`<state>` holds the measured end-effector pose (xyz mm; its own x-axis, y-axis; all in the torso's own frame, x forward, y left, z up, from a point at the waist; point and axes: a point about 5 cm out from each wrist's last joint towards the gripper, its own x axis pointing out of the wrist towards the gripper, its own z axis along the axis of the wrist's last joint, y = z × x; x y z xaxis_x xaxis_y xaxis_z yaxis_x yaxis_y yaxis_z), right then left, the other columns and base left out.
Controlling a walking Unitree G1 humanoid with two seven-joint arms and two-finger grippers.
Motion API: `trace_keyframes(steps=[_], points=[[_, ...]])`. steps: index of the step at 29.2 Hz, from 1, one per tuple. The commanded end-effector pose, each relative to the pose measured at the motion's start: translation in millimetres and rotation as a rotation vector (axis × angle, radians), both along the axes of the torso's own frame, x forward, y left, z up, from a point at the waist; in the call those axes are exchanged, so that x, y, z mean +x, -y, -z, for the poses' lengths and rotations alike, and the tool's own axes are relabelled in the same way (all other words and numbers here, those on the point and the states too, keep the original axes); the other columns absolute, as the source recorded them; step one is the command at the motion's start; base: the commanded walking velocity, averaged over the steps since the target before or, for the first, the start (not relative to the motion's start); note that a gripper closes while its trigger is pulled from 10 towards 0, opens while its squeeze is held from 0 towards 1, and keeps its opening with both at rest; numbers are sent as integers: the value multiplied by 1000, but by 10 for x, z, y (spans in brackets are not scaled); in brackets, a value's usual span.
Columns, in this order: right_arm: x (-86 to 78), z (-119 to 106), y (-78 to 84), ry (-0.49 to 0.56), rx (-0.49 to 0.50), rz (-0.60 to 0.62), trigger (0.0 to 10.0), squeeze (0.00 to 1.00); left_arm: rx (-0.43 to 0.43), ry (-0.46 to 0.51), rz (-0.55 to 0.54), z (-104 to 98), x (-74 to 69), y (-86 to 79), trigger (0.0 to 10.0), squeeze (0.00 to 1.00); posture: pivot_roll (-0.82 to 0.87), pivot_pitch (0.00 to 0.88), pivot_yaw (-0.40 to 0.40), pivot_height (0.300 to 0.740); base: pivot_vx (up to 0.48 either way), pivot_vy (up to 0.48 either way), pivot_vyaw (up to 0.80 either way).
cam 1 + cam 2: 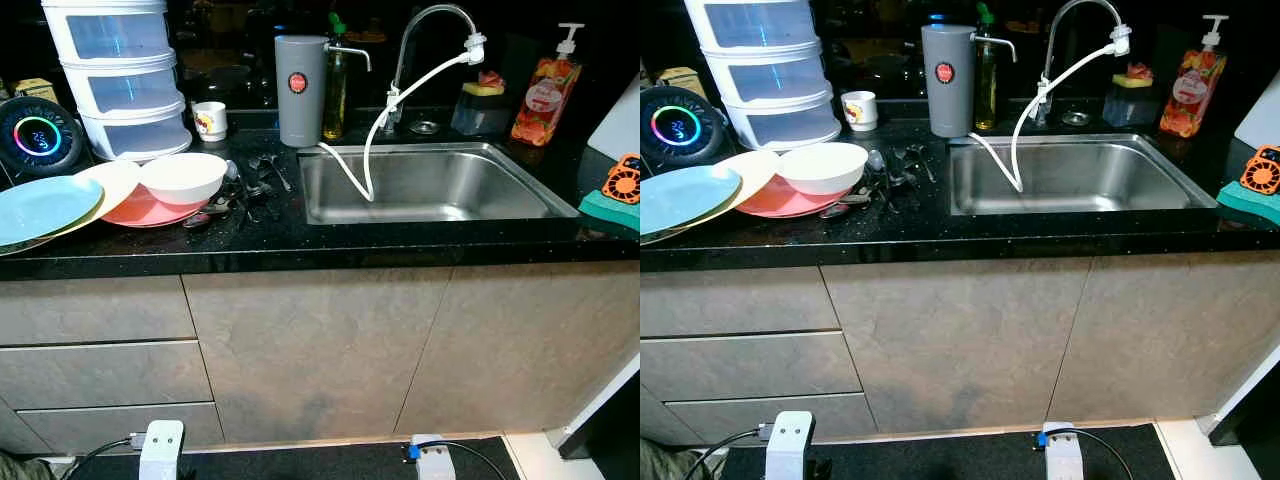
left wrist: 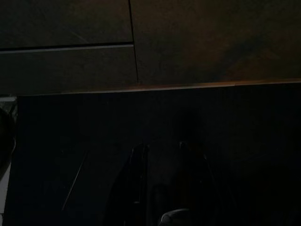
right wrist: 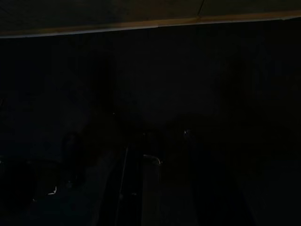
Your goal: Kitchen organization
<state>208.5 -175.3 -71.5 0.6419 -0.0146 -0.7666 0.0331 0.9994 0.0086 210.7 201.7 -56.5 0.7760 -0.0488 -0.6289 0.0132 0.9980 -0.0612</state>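
a black speckled kitchen table (image 1: 300, 240) runs across the room above pale stone-look cabinet fronts (image 1: 320, 350), with drawers (image 1: 100, 370) at the robot's left and a dark floor strip below.

the left gripper (image 2: 160, 155) hangs idle low in front of the cabinets; its wrist view is dim, the two black fingers (image 2: 136, 179) showing a narrow gap between them and nothing in the jaws. the right gripper (image 3: 160, 146) also hangs idle near the floor; that view is too dark, so i cannot tell how its jaws stand.

on the table's left side the dishes lie together: a white bowl (image 1: 184, 176) sits on a pink plate (image 1: 145, 210), overlapped by a cream plate (image 1: 112, 185) and a light blue plate (image 1: 40, 208). dark cutlery (image 1: 245, 190) lies scattered just beside the bowl, between it and the steel sink (image 1: 520, 180). a white hose (image 1: 385, 120) drops from the curved faucet (image 1: 430, 25) into the basin.

behind the dishes stand a three-tier white drawer unit (image 1: 120, 75), a small printed cup (image 1: 209, 120), a round device with a glowing ring (image 1: 36, 135), a grey water filter and an oil bottle (image 1: 335, 85). past the sink are a soap pump bottle (image 1: 547, 90), a sponge holder (image 1: 482, 108) and a teal sponge (image 1: 607, 208).
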Motion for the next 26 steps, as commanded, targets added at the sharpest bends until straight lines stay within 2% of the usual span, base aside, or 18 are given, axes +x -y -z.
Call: trace_keyframes(steps=[1, 26], points=[[-44, 29, -6, -25, 11, 13, 10000, 0, 5, -15, 0, 16, -11, 2, 10000, 0, 62, 29, 15, 740, 0, 0, 0], [-51, 34, 4, -33, 7, 5, 10000, 0, 8, -14, -15, 7, 14, -3, 10000, 0, 70, 21, 9, 740, 0, 0, 0]])
